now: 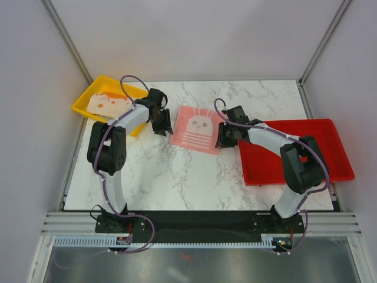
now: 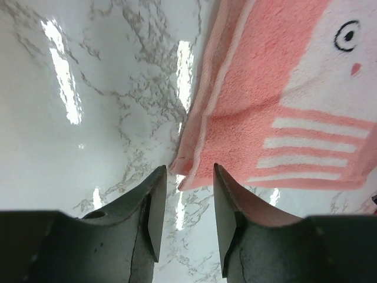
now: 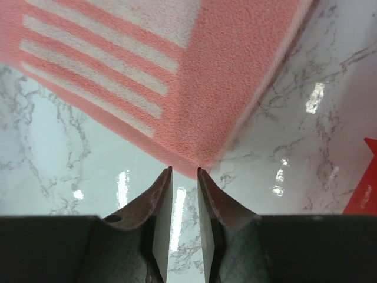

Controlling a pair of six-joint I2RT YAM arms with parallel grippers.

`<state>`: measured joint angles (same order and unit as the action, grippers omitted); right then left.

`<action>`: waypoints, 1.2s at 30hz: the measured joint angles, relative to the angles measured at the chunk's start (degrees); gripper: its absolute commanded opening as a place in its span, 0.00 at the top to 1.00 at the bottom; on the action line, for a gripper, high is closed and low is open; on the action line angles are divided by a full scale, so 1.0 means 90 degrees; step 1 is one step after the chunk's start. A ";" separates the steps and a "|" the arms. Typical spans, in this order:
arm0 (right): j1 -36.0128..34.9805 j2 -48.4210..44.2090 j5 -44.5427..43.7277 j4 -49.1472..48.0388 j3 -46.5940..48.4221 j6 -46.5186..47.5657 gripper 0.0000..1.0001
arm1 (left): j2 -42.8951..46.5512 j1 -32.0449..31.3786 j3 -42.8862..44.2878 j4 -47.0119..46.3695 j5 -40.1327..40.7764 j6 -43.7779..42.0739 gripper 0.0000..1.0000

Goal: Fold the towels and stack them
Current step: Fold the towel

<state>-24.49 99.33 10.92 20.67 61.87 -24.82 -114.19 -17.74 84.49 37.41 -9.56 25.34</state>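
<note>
The pink towel (image 1: 195,129) lies flat on the table (image 1: 177,183). It has a little face and white stripes on it. The left gripper (image 1: 164,130) sits just left of the pink towel, by its corner. Its jaws are apart and hold nothing. The right gripper (image 1: 221,141) sits just right of the pink towel. Its jaws are a little apart and hold nothing too. Further left of the pink towel, a cream towel (image 1: 109,104) lies in a yellow tray (image 1: 84,101). A red tray (image 1: 330,132) is to its right.

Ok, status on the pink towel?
Both open, empty: left gripper, right gripper, at near corners of pink towel. Towel flat on marble table. Nothing in the way.
</note>
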 measured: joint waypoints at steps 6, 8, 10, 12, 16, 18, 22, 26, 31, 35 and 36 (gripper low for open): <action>0.0000 -0.0039 0.0321 -0.0138 -0.0024 -0.0129 0.74 | 0.0148 -0.0029 0.0160 0.0034 0.0121 -0.0024 0.57; 0.0000 -0.0029 0.0384 -0.0296 -0.0146 -0.0214 0.72 | 0.0160 -0.0078 0.0134 -0.0029 -0.0029 -0.0022 0.57; -0.0005 0.0005 0.0452 -0.0495 -0.0335 -0.0294 0.71 | 0.0209 -0.0131 -0.0100 -0.0372 -0.0340 -0.0012 0.57; -0.0007 0.0080 0.0478 -0.0607 -0.0466 -0.0335 0.71 | 0.0216 -0.0189 -0.0367 -0.0571 -0.0585 -0.0007 0.57; -0.0063 0.0197 0.0588 -0.0792 -0.0578 -0.0357 0.70 | 0.0134 -0.0248 -0.0750 -0.0682 -0.0661 0.0066 0.62; -0.0100 0.0170 0.0585 -0.0865 -0.0670 -0.0318 0.70 | 0.0134 -0.0245 -0.0911 -0.0699 -0.0573 0.0129 0.62; -0.0138 0.0034 0.0629 -0.0913 -0.0899 -0.0274 0.70 | 0.0253 -0.0245 -0.1103 -0.0869 -0.0427 0.0197 0.62; -0.0187 -0.0090 0.0639 -0.0971 -0.1054 -0.0238 0.70 | 0.0486 -0.0253 -0.1418 -0.1044 -0.0279 0.0221 0.63; -0.0282 -0.0614 0.0692 -0.0707 -0.1440 -0.0143 0.68 | 0.1156 -0.0301 -0.2234 -0.1112 -0.0073 0.0262 0.58; -0.0301 -0.1411 0.0770 -0.0265 -0.1464 -0.0119 0.64 | 0.1683 -0.0335 -0.2652 -0.0755 -0.0078 0.0299 0.52; -0.0301 -0.1518 0.0784 -0.0182 -0.1387 -0.0112 0.63 | 0.1736 -0.0338 -0.2618 -0.0702 -0.0095 0.0296 0.51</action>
<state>-27.20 85.67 17.98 19.03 49.39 -25.82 -98.56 -20.78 60.93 31.09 -10.41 28.01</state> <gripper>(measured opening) 0.351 0.472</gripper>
